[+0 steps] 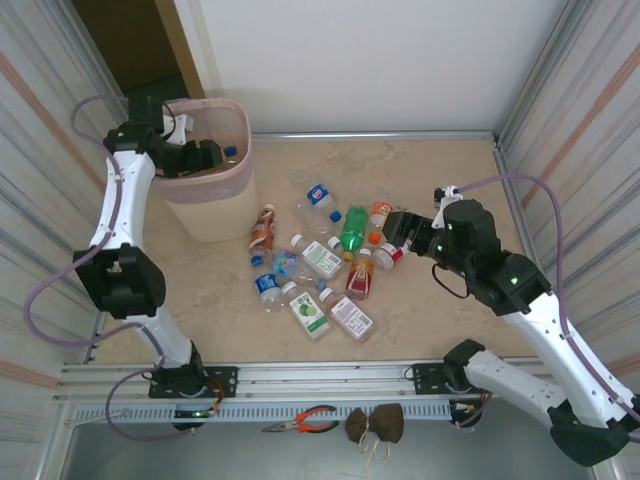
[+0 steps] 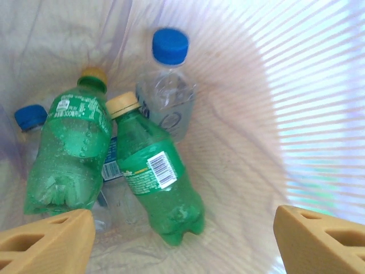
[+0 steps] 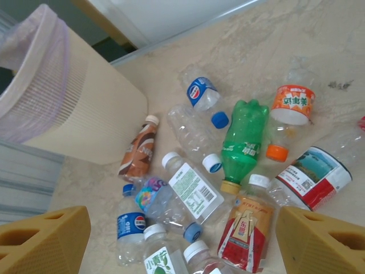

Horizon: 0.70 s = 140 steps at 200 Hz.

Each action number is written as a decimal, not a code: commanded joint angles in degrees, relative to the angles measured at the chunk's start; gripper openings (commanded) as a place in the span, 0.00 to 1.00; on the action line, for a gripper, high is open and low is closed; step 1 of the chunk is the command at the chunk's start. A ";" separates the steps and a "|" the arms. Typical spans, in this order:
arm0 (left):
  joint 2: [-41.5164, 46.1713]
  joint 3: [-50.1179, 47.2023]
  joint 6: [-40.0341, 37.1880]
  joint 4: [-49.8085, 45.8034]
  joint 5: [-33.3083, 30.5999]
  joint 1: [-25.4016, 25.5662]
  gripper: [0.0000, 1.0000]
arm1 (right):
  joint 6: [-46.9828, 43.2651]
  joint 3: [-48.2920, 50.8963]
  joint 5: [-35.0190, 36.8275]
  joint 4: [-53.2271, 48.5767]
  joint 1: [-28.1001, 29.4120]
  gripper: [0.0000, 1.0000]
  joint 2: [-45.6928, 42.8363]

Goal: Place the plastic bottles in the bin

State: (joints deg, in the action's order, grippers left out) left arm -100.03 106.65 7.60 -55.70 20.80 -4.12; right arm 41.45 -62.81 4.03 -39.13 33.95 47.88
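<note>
Left wrist view | left gripper splayed, empty, over bin; green bottles lie inside | right gripper wide, empty, above loose bottles on table | step: probably between pickups | next: right lowers, centres on one bottle, clamps

This looks like a robotics lab cell. Two white-and-black arms, the left arm and the right arm, are bolted to a slotted aluminium rail along the near edge of the table. On the table, plastic bottles lie scattered beside a bin. Striped curtains wall in both sides, and a plain white board closes the back. Lilac cables loop off the arms, and pliers lie on the ledge below the rail.
</note>
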 commanded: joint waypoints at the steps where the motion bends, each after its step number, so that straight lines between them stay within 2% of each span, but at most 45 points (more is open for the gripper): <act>1: 4.52 2.35 0.16 -0.94 2.64 0.15 0.82 | -1.49 -0.29 -1.04 -0.42 -1.48 0.84 -0.13; 37: 9.27 1.75 -0.11 -0.51 5.66 0.10 0.82 | -1.53 0.88 -1.21 0.01 -3.86 0.86 1.77; 72: 15.78 -2.75 0.10 2.52 8.15 0.15 0.83 | 1.18 2.15 -1.35 -0.17 -5.55 0.89 5.16; 117: 22.71 -10.91 3.00 6.89 13.93 0.15 0.83 | 14.99 5.05 4.93 -3.64 -6.37 0.90 10.47; 140: 25.90 -15.36 5.19 9.40 16.25 0.14 0.82 | 19.26 7.05 4.59 -3.67 -7.21 0.90 13.67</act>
State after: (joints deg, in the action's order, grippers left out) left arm -77.08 95.13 9.80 -49.74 32.36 -4.12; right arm 52.64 -57.56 6.35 -40.84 27.66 58.85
